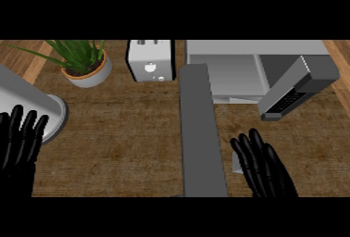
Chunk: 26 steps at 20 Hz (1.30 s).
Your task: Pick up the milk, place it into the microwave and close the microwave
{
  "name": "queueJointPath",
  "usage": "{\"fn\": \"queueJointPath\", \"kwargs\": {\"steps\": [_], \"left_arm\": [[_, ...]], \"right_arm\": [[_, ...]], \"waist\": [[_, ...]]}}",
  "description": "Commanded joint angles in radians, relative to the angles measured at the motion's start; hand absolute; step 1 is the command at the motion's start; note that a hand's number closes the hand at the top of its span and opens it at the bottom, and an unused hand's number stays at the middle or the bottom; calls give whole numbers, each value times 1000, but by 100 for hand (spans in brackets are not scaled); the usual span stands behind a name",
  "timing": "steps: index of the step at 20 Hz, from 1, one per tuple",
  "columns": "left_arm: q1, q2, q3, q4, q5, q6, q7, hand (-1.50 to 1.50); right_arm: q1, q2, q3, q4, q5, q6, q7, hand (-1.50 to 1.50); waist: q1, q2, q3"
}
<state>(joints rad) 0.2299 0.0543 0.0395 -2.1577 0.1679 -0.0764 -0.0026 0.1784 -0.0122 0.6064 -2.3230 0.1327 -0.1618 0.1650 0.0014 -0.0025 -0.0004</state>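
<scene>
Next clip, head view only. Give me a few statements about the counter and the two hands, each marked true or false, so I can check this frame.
1. The microwave has its door open, swung out toward the robot. True.
2. The potted plant stands at the right of the toaster. False: it stands at the toaster's left.
3. The right hand has its fingers curled round the milk. False: the fingers are straight and hold nothing. A small pale box, likely the milk, shows just at the hand's left, partly hidden by it.
4. The left hand is open, fingers up, at the view's lower left. True.
5. The toaster stands between the potted plant and the microwave. True.
</scene>
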Motion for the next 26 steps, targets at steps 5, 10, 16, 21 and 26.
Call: {"fn": "queueJointPath", "kwargs": {"steps": [5,10,16,21,26], "left_arm": [[112,6,56,46,64,-107,-138,-150],[103,9,72,-40,83,-89,-41,-150],[152,-24,39,-66,45,-103,-57,-150],[139,17,101,-33,98,-147,-63,-150],[164,-21,81,22,60,-175,-144,-150]], "right_arm": [[-15,-3,-58,29,80,-55,43,-150],[97,-45,-103,112,3,-59,-131,-150],[61,-47,-230,272,-86,-16,-215,-150],[40,-65,-373,401,-179,19,-315,-150],[91,-71,-393,520,-178,46,-460,-150]], "waist": [[3,1,0],[0,1,1],[1,2,1],[1,3,1],[1,2,1]]}}
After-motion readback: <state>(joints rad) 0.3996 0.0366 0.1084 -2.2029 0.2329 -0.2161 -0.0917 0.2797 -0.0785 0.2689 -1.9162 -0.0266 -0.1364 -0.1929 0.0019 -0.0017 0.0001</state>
